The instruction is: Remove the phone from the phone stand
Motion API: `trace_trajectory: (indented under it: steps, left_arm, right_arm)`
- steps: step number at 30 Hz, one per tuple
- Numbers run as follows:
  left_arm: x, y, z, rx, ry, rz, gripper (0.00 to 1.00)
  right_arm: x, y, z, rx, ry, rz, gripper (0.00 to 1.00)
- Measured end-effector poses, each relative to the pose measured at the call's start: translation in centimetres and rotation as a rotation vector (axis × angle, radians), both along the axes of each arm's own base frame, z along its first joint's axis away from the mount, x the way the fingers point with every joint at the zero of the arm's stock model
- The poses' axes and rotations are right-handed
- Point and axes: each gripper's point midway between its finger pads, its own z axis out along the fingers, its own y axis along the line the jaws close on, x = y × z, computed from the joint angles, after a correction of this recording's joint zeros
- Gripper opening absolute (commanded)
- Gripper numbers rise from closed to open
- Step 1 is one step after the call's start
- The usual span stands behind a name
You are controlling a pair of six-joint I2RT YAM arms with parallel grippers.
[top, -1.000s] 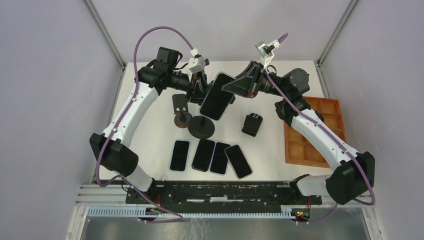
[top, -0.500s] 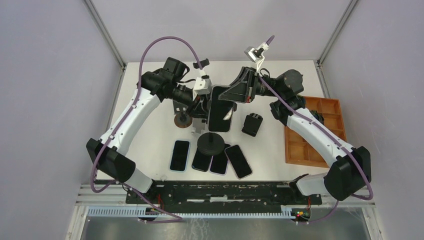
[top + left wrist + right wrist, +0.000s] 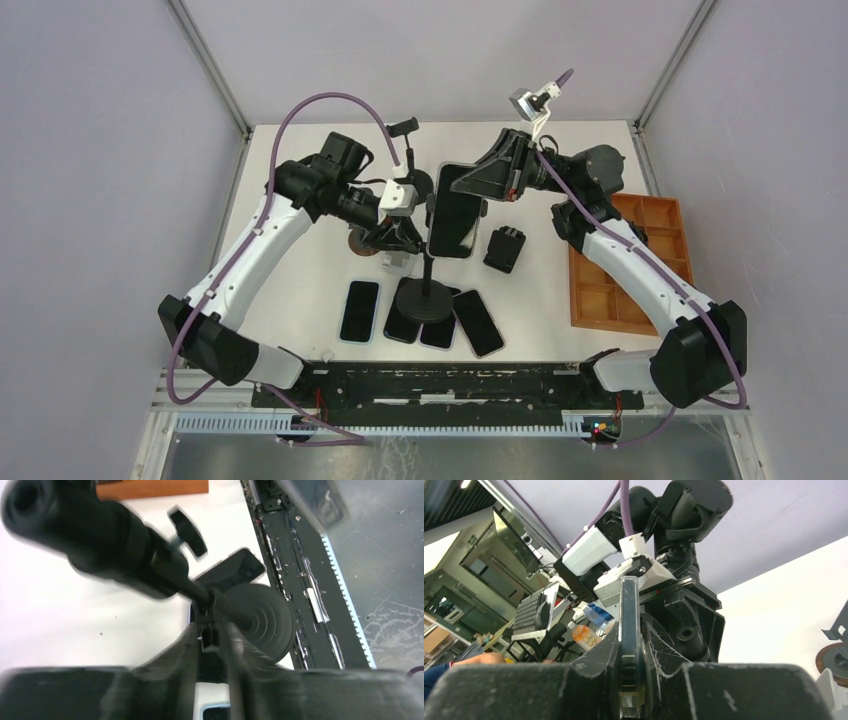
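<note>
The phone (image 3: 455,212), black with a clear case, hangs upright above the table in my right gripper (image 3: 478,188), which is shut on its upper end. In the right wrist view the phone (image 3: 629,615) shows edge-on between the fingers (image 3: 596,665). The black phone stand (image 3: 421,300) has a round base, a thin pole and a knobbed head. My left gripper (image 3: 404,238) is shut on the pole and holds the stand off the table, its base over the flat phones. In the left wrist view the pole (image 3: 200,592) runs past the fingertips (image 3: 186,650) to the base (image 3: 265,615). The phone hangs just right of the pole; whether it touches the head is unclear.
Several dark phones (image 3: 360,310) lie flat in a row near the table's front. A small black box (image 3: 504,248) stands right of the phone. An orange compartment tray (image 3: 625,265) sits at the right edge. A brown disc (image 3: 357,241) lies behind my left gripper. A black rail (image 3: 440,385) runs along the near edge.
My left gripper carried the stand toward the near edge, its base now over the flat phones and its pole more upright. The right gripper kept the phone, turned it upright and shifted slightly right.
</note>
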Motion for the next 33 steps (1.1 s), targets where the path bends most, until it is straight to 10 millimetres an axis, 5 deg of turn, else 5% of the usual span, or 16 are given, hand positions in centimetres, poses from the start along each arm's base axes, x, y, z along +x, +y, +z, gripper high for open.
trace_trajectory:
  steps: [8, 9, 15, 16, 28, 33]
  left_arm:
    - [-0.5, 0.2, -0.7, -0.006, -0.061, -0.015, 0.02]
    - [-0.5, 0.2, -0.7, -0.008, -0.064, -0.015, 0.08]
    - [0.6, -0.2, 0.0, -0.009, 0.011, 0.087, 0.96]
    - [0.9, -0.2, 0.2, -0.011, 0.039, 0.119, 0.99]
    - [3.9, 0.0, 3.1, -0.112, 0.199, 0.294, 1.00]
    - [3.6, -0.7, 5.0, -0.184, 0.238, 0.259, 1.00]
  right_arm:
    - [0.5, -1.0, 0.4, 0.031, 0.037, -0.026, 0.00]
    - [0.6, -1.0, 0.4, 0.034, 0.042, -0.026, 0.00]
    - [0.8, -1.4, 1.3, 0.072, 0.026, -0.054, 0.00]
    - [0.8, -1.6, 1.6, 0.081, 0.017, -0.064, 0.00]
    - [-0.2, -2.6, 4.0, 0.148, -0.050, -0.087, 0.00]
    - [-0.4, -2.6, 4.1, 0.153, -0.038, -0.076, 0.00]
